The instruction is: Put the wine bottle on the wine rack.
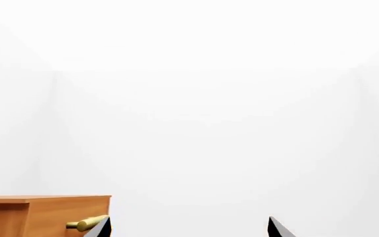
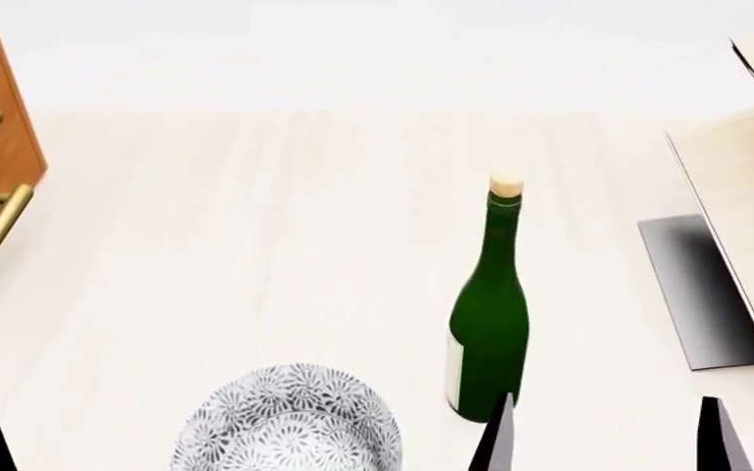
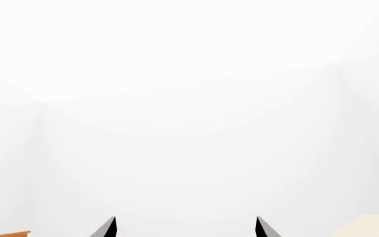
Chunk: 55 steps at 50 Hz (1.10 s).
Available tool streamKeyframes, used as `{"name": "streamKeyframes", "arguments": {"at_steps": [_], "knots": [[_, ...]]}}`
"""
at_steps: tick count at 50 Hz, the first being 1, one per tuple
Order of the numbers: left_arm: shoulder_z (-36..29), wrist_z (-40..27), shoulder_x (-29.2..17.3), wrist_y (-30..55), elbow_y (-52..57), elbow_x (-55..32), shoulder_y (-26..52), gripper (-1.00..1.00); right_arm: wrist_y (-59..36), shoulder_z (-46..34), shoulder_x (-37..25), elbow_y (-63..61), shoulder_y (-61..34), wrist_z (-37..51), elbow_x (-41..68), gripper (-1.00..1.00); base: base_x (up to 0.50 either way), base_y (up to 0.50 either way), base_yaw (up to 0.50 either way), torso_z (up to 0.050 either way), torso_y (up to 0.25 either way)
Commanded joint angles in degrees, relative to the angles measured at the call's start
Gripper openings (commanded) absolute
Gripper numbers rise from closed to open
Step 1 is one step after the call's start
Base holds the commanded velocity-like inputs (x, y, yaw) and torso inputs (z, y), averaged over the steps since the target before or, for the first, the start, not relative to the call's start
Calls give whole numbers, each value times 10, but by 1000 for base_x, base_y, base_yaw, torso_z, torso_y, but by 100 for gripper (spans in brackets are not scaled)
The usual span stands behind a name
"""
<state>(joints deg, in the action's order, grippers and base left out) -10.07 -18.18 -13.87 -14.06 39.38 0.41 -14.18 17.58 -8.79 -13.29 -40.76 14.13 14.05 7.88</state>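
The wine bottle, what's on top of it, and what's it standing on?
A tan cork caps the wine bottle, which stands upright on the pale wooden table. The right gripper finger covers part of the bottle's base, so that contact is partly hidden.

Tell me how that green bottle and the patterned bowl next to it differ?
The wine bottle is tall, slim, dark green and corked; the bowl is low, wide and round, with a grey-and-white pattern. The bottle shows whole, while the picture's lower edge cuts off the bowl. Both stand on the pale wooden table.
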Motion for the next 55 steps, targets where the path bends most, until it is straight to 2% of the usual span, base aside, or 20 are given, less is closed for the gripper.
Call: {"name": "streamKeyframes", "arguments": {"at_steps": [1,55], "knots": [[-4,-4,-3,1,1,1,0,100,0,-3,-4,0,-1,4,-1,100,113,0,0,0,0],[-13,-21,-18,-2,1,-2,1,100,5,-15,-18,7,-4,22,-3,100,113,0,0,0,0]]}}
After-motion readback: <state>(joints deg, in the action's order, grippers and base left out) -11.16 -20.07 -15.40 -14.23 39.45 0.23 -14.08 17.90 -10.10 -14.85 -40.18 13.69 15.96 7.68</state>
